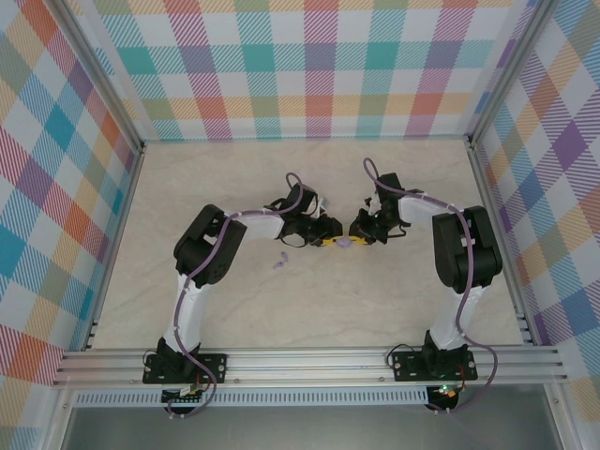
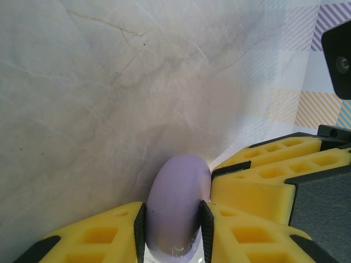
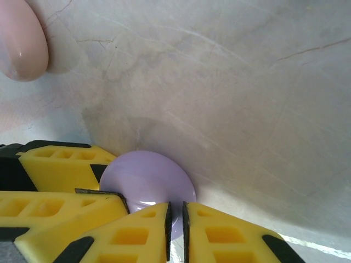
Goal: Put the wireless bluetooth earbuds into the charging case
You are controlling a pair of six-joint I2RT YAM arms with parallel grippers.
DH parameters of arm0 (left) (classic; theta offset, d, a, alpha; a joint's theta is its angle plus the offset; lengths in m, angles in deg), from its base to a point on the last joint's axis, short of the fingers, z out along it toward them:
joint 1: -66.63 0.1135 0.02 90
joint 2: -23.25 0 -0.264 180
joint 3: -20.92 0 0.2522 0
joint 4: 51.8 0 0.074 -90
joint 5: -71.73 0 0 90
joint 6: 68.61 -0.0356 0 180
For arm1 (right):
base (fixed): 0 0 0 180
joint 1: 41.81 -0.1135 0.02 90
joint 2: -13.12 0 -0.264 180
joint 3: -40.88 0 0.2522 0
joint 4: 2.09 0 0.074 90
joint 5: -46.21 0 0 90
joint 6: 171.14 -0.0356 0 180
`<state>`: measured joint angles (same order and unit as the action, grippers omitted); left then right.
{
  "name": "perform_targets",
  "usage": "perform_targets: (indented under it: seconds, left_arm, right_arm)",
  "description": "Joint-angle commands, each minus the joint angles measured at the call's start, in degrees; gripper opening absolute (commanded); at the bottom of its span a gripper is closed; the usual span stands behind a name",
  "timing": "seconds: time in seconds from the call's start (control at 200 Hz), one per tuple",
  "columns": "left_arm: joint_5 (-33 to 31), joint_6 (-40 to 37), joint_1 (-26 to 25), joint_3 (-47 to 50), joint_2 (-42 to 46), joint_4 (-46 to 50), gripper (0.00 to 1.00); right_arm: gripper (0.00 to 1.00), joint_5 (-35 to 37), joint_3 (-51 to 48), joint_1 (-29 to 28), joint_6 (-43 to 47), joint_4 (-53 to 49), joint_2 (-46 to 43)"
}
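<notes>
Nothing inserted yet: the lilac charging case (image 2: pixel 178 186) is over mid-bench (image 1: pixel 309 309), with the left jaws clenched across its two faces. The right jaws are closed tight at its rim from the opposite side, but I can't tell if they pinch the lid or just touch it. The case looks closed. The lilac earbud (image 1: pixel 279 262) lies loose on the bench, well apart from the case on the left-arm side, so opening it and seating the buds look left to do.
</notes>
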<state>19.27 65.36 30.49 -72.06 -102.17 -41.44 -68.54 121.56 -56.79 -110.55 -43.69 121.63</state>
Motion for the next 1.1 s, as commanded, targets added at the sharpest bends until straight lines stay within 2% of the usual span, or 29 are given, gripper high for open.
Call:
perform_targets:
  seconds: [0.0, 0.415, 0.52, 0.625, 0.795, 0.955, 1.095]
  left_arm:
    - [1.49, 1.02, -1.74, -0.84, -1.50, -0.65, 0.32]
    - [2.47, 2.17, -1.74, -0.67, -1.65, -2.13, 0.32]
    - [2.71, 2.74, -1.78, -0.72, -1.51, -2.84, 0.25]
    - [1.82, 2.58, -1.74, -0.41, -0.46, -2.75, 0.20]
    - [0.57, 0.90, -0.63, 0.71, 2.37, -1.61, 0.20]
    - [1.32, -0.11, 1.35, 3.79, 7.08, -4.07, 0.20]
    - [2.77, -2.71, 2.94, 7.29, 13.72, -7.10, 0.21]
  right_arm:
    - [0.16, -0.89, -1.26, 0.18, -0.29, 0.91, 0.70]
    - [0.16, -2.80, -2.04, 0.39, -0.78, 2.61, 0.07]
    - [0.17, -3.21, -2.61, 0.68, -1.08, 3.11, -0.83]
    - [0.20, -3.02, -3.49, 1.31, -1.12, 3.31, -3.85]
    - [0.27, -3.91, -4.48, 3.35, -0.57, 2.82, -10.24]
    - [0.36, -9.29, -5.46, 6.38, 1.06, 2.95, -15.66]
    - [0.43, -18.34, -6.83, 9.12, 2.87, 5.78, -20.13]
